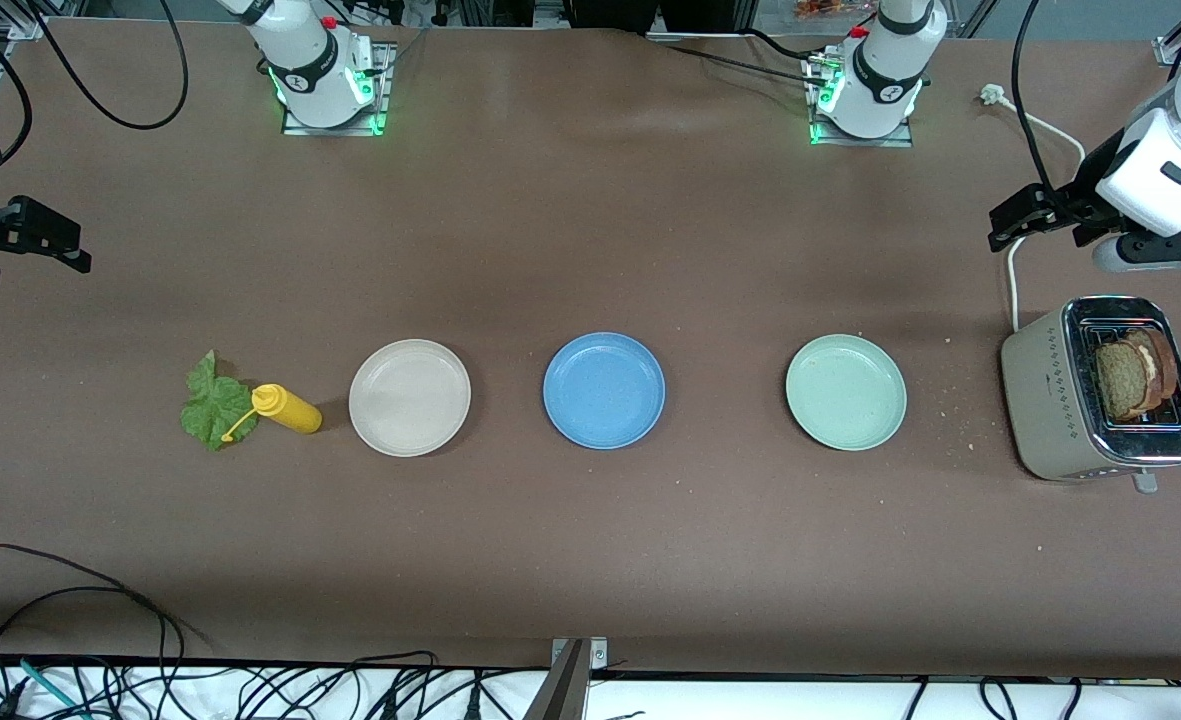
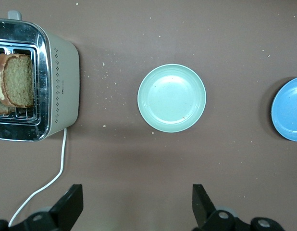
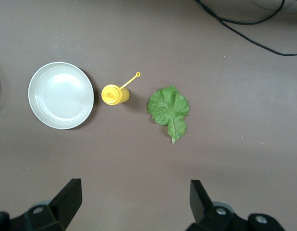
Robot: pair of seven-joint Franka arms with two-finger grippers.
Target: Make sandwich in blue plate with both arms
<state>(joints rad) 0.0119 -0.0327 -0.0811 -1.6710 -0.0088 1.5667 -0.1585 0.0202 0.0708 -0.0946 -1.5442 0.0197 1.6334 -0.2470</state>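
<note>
Left gripper jaws apart, empty, over table at toaster end, two bread slices in toaster slots, right gripper jaws apart, empty, over table near lettuce leaf, mustard bottle near leaf at its 3 o'clock, blue plate bare between cream plate and mint plate.

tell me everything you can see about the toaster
The toaster is a boxy two-slot model with a cream-grey body, a pattern of small dots on its side and a shiny chrome top. It stands upright on the table at the left arm's end, beside the mint-green plate. Brown bread slices stick up out of its slots. A white cord runs from it across the table, and crumbs lie scattered around it.
</note>
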